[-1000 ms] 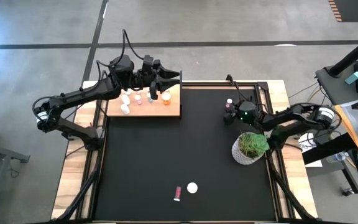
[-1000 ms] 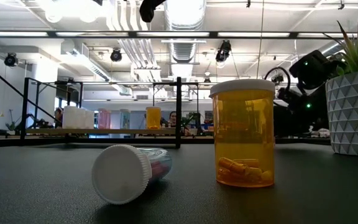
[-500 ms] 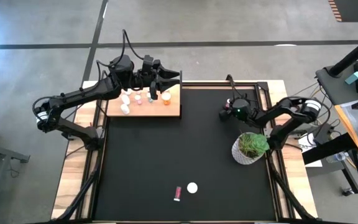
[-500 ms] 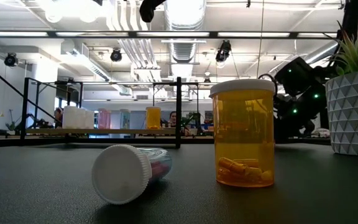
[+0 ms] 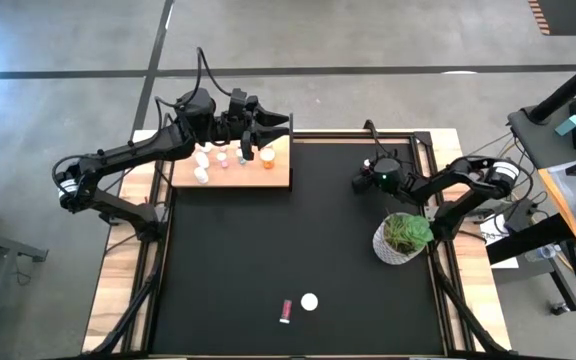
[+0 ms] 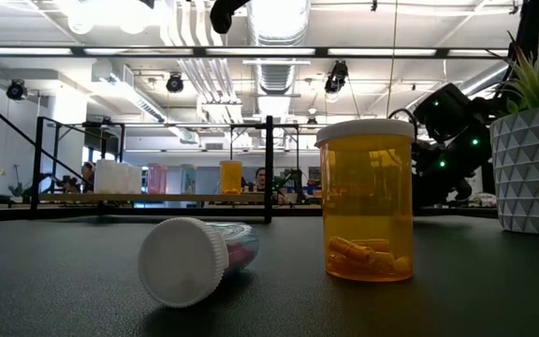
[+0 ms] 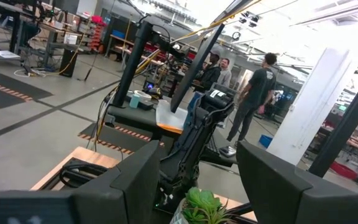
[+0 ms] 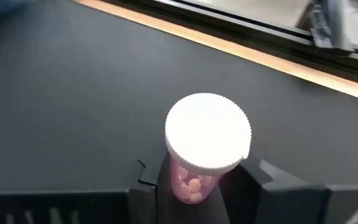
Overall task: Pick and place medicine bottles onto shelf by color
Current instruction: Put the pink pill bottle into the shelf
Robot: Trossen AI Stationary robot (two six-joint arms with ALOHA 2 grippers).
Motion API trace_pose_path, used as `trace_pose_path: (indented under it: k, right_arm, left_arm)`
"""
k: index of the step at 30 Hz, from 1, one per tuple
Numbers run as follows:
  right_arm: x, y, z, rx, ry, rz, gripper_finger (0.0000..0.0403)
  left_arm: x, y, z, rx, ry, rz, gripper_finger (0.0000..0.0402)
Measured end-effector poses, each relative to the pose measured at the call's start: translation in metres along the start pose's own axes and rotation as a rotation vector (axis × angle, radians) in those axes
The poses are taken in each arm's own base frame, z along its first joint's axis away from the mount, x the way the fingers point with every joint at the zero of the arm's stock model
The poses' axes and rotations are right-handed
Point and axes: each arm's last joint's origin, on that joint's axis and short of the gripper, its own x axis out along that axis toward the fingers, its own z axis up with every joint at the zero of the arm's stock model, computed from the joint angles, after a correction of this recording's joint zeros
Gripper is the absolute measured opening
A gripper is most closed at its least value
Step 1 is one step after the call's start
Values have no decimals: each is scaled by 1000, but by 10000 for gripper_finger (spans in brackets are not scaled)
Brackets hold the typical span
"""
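My right gripper (image 5: pixel 362 183) is at the far right of the black mat, shut on a pink medicine bottle (image 8: pixel 207 134) with a white cap. My left gripper (image 5: pixel 284 124) hangs open and empty above the far right corner of the pale wood shelf (image 5: pixel 278 178). White, pink and orange bottles (image 5: pixel 222 160) stand upright on that shelf. Near the front edge an orange bottle (image 6: pixel 366 201) stands upright, and a pink bottle (image 6: pixel 195 260) lies on its side beside it. My right gripper pinches the pink bottle's body (image 8: pixel 190 184) just under the white cap, one finger (image 8: pixel 149 194) on each side. The fingers slant down at it from the table's right. The bottle stays upright; the gripper hides its base.
A white patterned pot with a green plant (image 5: pixel 401 240) stands close to my right arm, on its near side. Black rails (image 5: pixel 423 150) frame the mat. The middle of the mat (image 5: pixel 298 240) is bare.
My right gripper has gone toward the table's left edge, up to the pink bottle that stood just beyond it. In the high view it now covers that bottle. Over the last half second it has kept still.
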Motion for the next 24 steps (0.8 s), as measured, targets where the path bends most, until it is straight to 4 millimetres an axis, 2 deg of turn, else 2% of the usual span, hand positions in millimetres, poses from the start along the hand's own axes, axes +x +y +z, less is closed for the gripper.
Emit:
trace_pose_path:
  k: [7,12,19,24]
  right_arm:
    - [-11,3,14,99,-15,136,99]
    - [-25,8,37,92,120,242,98]
    - [-62,12,90,22,373,345,98]
    - [-93,18,130,19,406,547,98]
  left_arm:
    - [0,0,0,0,0,0,197]
    - [0,0,-1,-5,10,4,197]
    - [7,0,-12,28,67,-1,197]
    - [23,-4,-30,157,121,-45,197]
